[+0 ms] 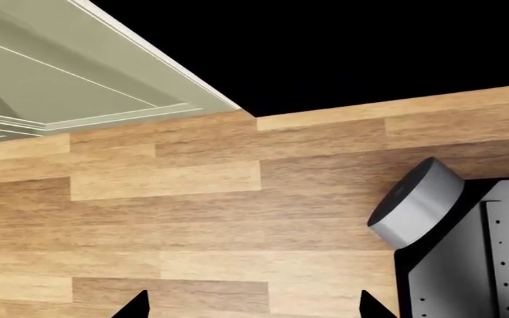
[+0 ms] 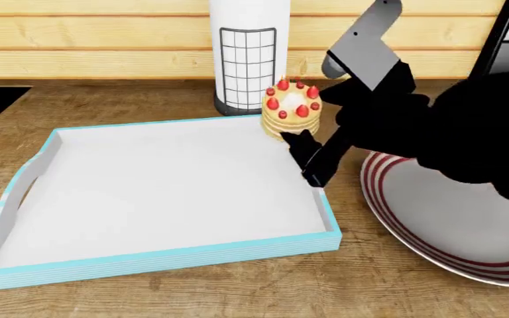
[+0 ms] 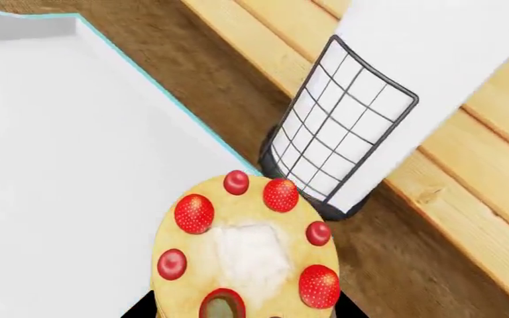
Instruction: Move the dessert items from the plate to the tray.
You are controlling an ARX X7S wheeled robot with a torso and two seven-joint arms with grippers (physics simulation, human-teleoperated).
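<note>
My right gripper is shut on the tan pancake stack topped with red strawberries, and holds it over the far right corner of the tray. In the right wrist view the pancake stack fills the gap between the right gripper's fingertips, above the tray's blue rim. The white plate with red rings lies to the right of the tray, partly hidden by my arm. The tray's white floor is bare. My left gripper is open over a wooden floor and holds nothing.
A white paper towel roll in a black wire holder stands just behind the tray's far right corner, close to the held stack, also seen as the roll. A wooden plank wall backs the counter. A green cabinet is near the left arm.
</note>
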